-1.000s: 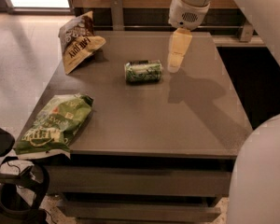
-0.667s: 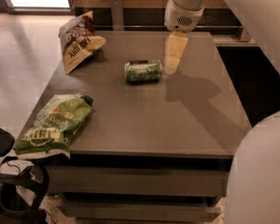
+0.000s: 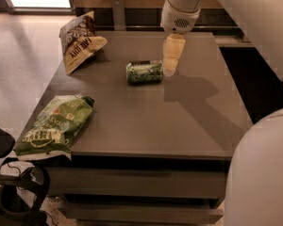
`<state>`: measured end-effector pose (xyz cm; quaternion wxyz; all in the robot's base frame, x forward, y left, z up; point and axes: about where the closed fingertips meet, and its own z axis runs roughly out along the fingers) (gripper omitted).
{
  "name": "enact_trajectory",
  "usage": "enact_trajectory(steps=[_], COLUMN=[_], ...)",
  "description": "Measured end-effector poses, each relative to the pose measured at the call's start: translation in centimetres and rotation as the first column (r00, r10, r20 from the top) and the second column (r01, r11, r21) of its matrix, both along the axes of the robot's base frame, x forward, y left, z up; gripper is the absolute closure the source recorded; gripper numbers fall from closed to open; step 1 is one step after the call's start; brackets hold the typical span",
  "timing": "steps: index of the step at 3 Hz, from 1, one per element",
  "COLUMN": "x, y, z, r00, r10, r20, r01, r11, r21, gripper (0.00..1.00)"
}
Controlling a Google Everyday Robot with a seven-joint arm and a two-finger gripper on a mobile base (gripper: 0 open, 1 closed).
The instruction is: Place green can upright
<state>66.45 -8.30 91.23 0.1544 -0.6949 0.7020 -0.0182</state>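
Nothing is held by the gripper (image 3: 170,67), upper centre; jaw spread cannot be told. The toppled green can (image 3: 144,72) beside it should be grasped squarely.

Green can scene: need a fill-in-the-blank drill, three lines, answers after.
The green can lies on its ____ on the table.
As pictured, the gripper is by the can's ____ end.
The snack bag at the far-left corner is ____.
Missing: side; right; brown.
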Motion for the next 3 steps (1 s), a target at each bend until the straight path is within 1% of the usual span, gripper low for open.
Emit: enact_trajectory(steps=[1, 2, 3], x=[0.5, 1.1, 1.4], y=[1.3, 3.3, 4.8], z=[-0.1, -0.6, -1.3], r00=[0.9991, 0.9947, 0.9916], r10=[0.042, 0.101, 0.122], r20=[-0.003, -0.018, -0.044], r01=[-0.042, -0.102, -0.125], r11=[0.999, 0.994, 0.990], r21=[-0.022, -0.045, -0.064], gripper=[0.00, 0.00, 0.00])
